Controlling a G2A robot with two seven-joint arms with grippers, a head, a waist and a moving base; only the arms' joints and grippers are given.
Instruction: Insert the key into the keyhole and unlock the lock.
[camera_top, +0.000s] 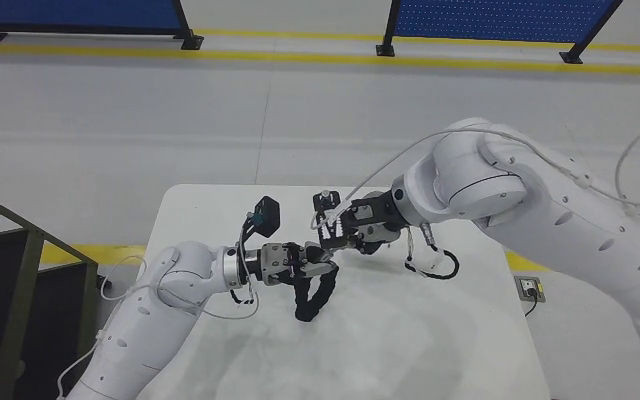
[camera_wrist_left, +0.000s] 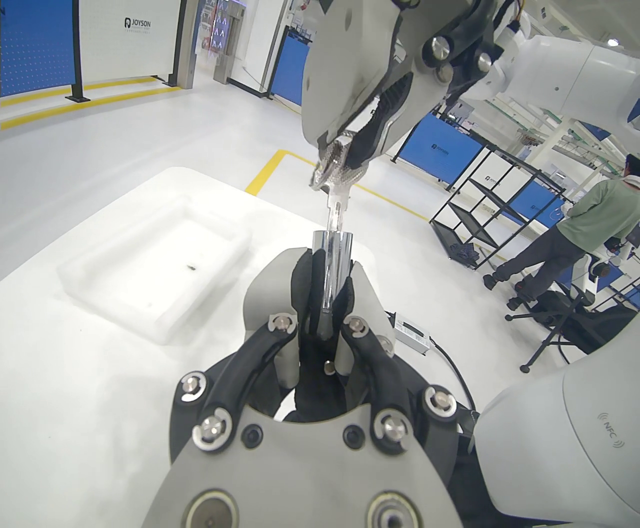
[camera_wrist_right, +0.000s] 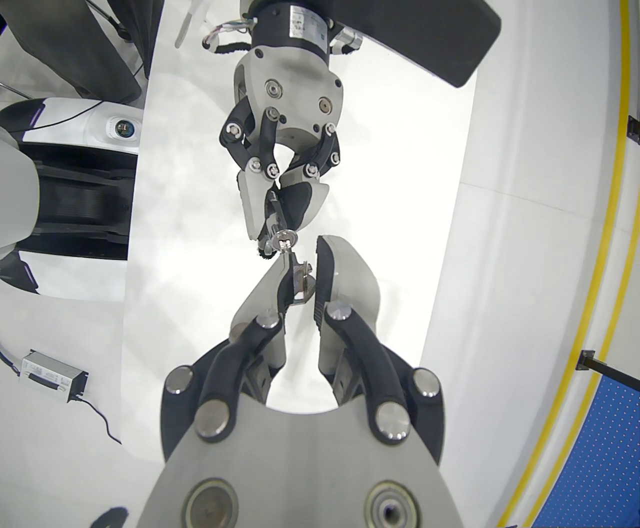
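Above the middle of the white counter (camera_top: 430, 340), my two grippers meet tip to tip, both lifted off the surface. My left gripper (camera_wrist_left: 325, 267) is drawn in narrow around the lock (camera_wrist_left: 334, 250), a shiny chrome cylinder clamped between my black pads (camera_wrist_left: 301, 280). Its keyhole end sticks out past my fingertips and faces my other arm. In the top view the lock's black cable (camera_top: 316, 292) droops from that gripper in a loop towards the counter; I cannot tell whether it touches.

My right gripper (camera_wrist_right: 304, 256) pinches the key (camera_wrist_right: 301, 283) by its flat metal head, with the fingers pulled in close and only the head between them. The blade runs straight from my right fingertips to the end face of the cylinder, and its tip sits in the keyhole. A stretch of blade shows bare between the head and the lock. I cannot tell whether the key is turned at all.

On the counter, well apart from the lock and both grippers, lies a shallow white tray (camera_wrist_left: 80, 272) with a small dark speck inside it. On the floor beside the counter rests a small grey box (camera_wrist_right: 50, 374) with a black cord trailing from it.
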